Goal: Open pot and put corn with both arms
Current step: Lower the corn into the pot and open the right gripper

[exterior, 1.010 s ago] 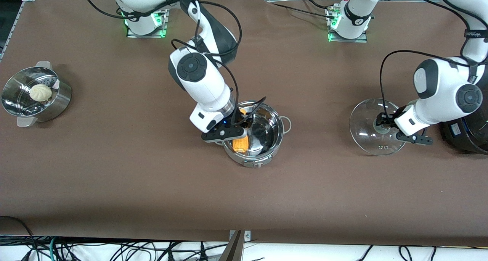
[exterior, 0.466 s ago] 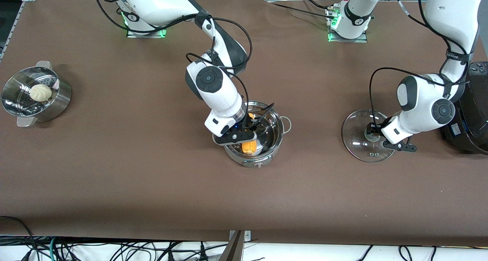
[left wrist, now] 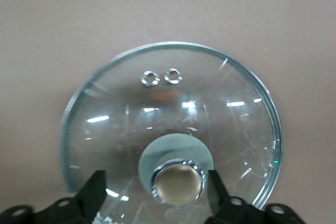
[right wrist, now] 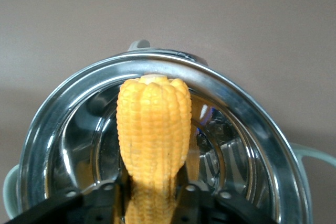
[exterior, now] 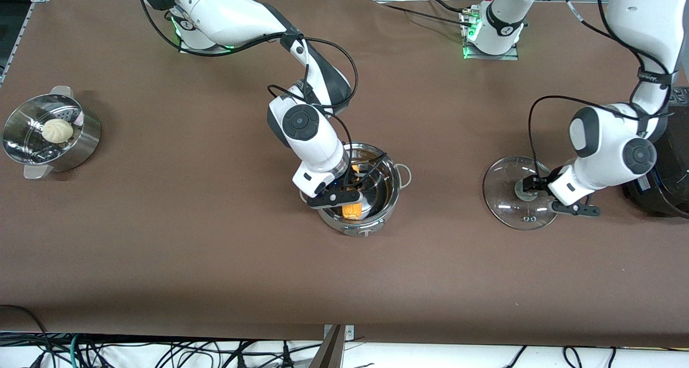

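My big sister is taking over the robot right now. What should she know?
Left gripper: fingers open either side of the glass lid's knob; the lid lies on the table toward the left arm's end.
Right gripper: holding the corn, lowered into the pot.
Done: pot is open, corn is inside it.
Left: let go of the corn, then lift both arms away.

I count 1 pot (exterior: pixel 377 196) on the table, with 1 corn (exterior: pixel 352 210) cob in it. There is 1 glass lid (exterior: pixel 506 196) (it has 1 knob (left wrist: pixel 177 183) and 2 small vent holes (left wrist: pixel 161 77)). I also see 1 steamer basket (exterior: pixel 48 136) holding 1 bun (exterior: pixel 57 131), and 1 black cooker (exterior: pixel 665 185). My arms number 2.
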